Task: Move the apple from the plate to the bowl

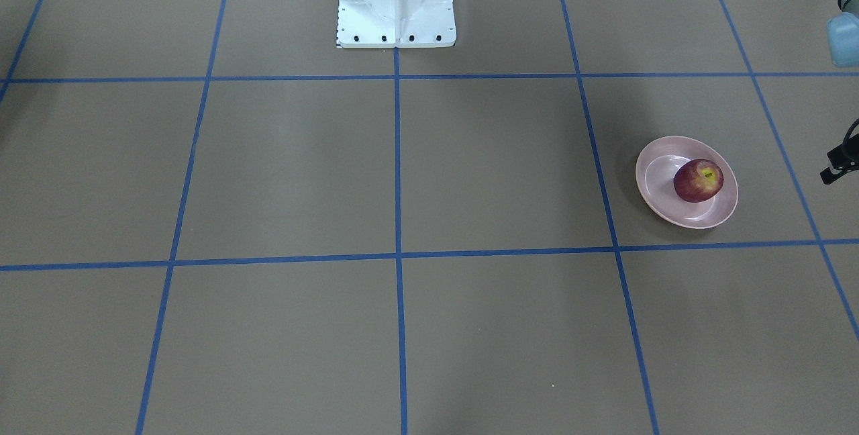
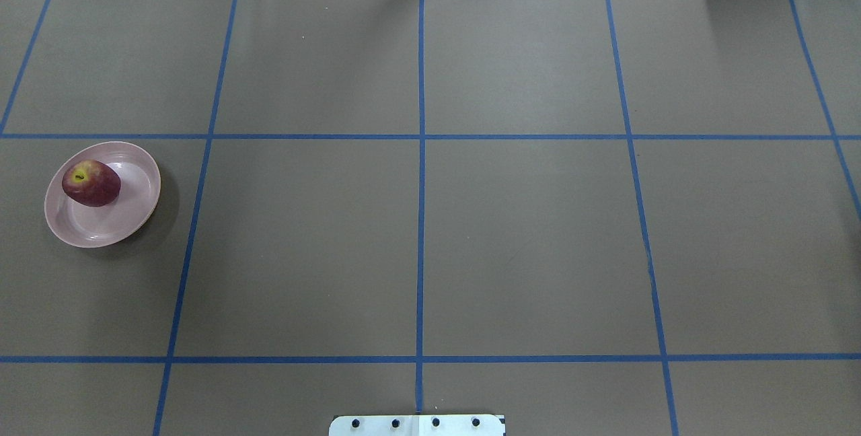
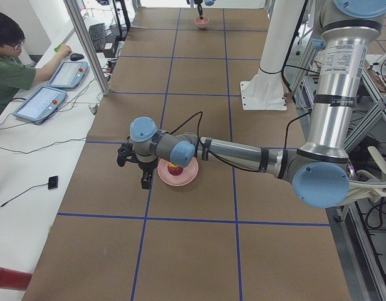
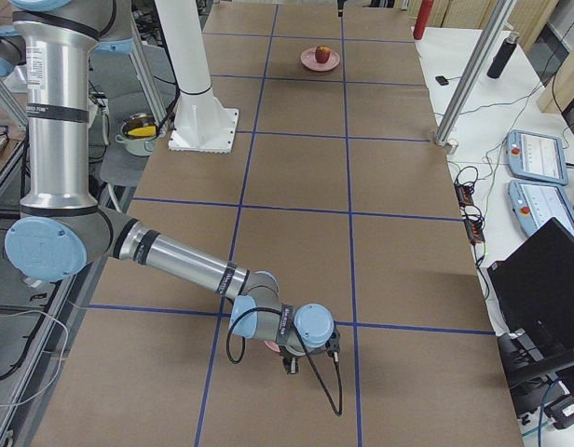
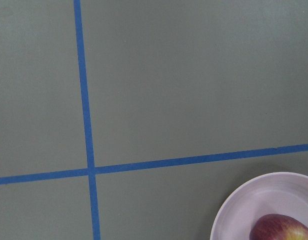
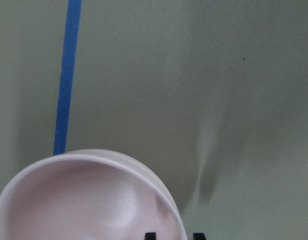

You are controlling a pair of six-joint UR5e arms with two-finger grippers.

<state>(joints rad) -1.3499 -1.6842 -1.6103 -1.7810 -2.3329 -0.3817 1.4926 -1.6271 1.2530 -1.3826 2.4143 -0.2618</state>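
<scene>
The dark red apple (image 1: pixel 698 180) (image 2: pixel 91 182) lies on the wide pink plate (image 1: pixel 654 186) (image 2: pixel 101 231) at the table's left end. It also shows in the left wrist view (image 5: pixel 281 229) on the plate (image 5: pixel 239 210). My left gripper (image 3: pixel 143 179) hangs just beside the plate (image 3: pixel 178 180), on the side away from the robot. Only a black edge of it (image 1: pixel 839 165) shows in the front view, but it is open. The small pink bowl (image 6: pixel 84 200) (image 3: pixel 201 22) sits at the far right end. My right gripper (image 6: pixel 174 236) (image 4: pixel 289 361) has its two fingertips close together astride the bowl's rim.
The white robot base (image 1: pixel 396 5) (image 2: pixel 417 426) stands mid-table at the robot's edge. An operator (image 3: pixel 11 69) sits at a side desk with tablets. Metal posts (image 3: pixel 86 44) stand along the far edge. Blue tape lines grid the brown table.
</scene>
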